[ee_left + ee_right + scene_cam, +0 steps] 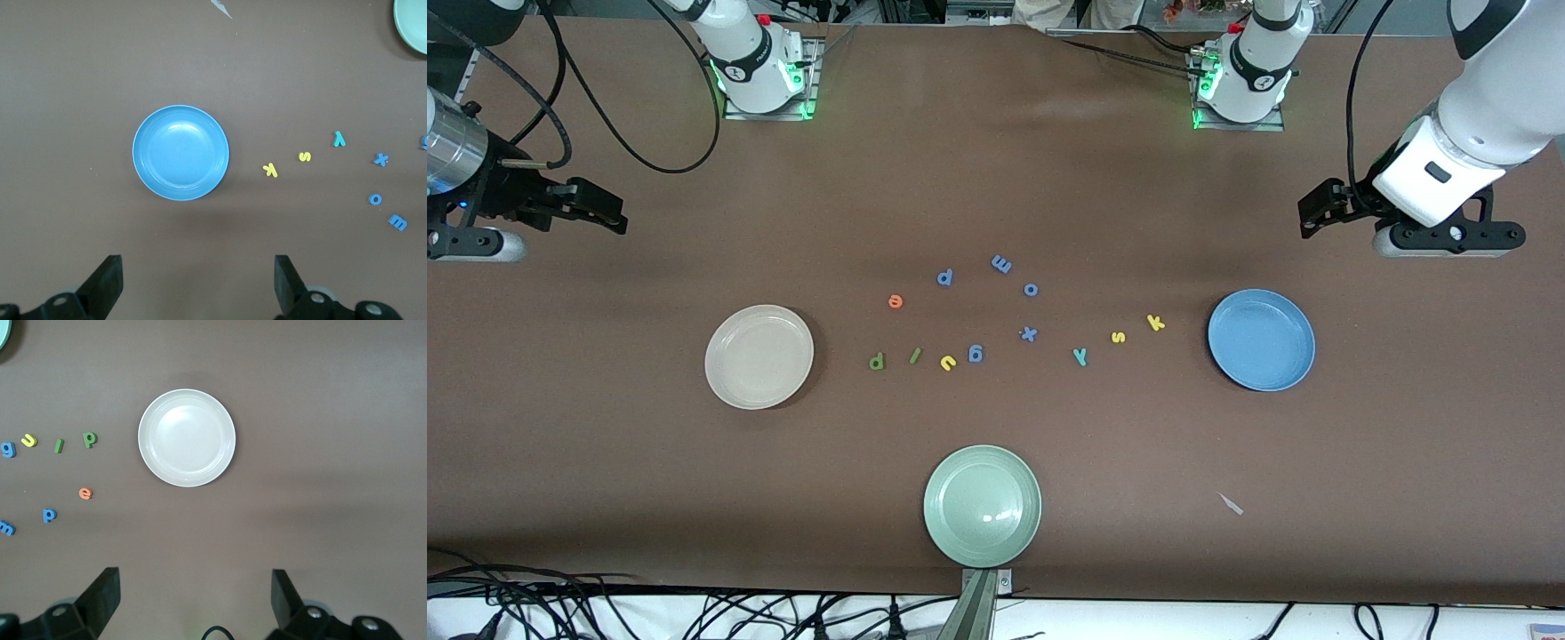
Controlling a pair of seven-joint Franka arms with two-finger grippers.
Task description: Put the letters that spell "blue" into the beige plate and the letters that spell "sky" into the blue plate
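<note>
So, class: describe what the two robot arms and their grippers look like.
Both arms have glossy white shells with black joint rings, black cables and green-lit bases. The left gripper and right gripper are black, each with two wedge-shaped fingers; the right arm's wrist carries a silver cylinder.

Beige plate (734, 387) and blue plate (1303, 347) empty, letters (948, 362) loose between them.

I read no printed labels or brand names, only the loose foam letters on the brown table (1049, 178). Green p (877, 361), green l (914, 356), yellow u (948, 362), orange e (895, 301); yellow s (1118, 337), yellow k (1156, 323), teal y (1080, 356); blue p (945, 277), m (1001, 264), o (1031, 289), x (1029, 334), g (975, 354).
</note>
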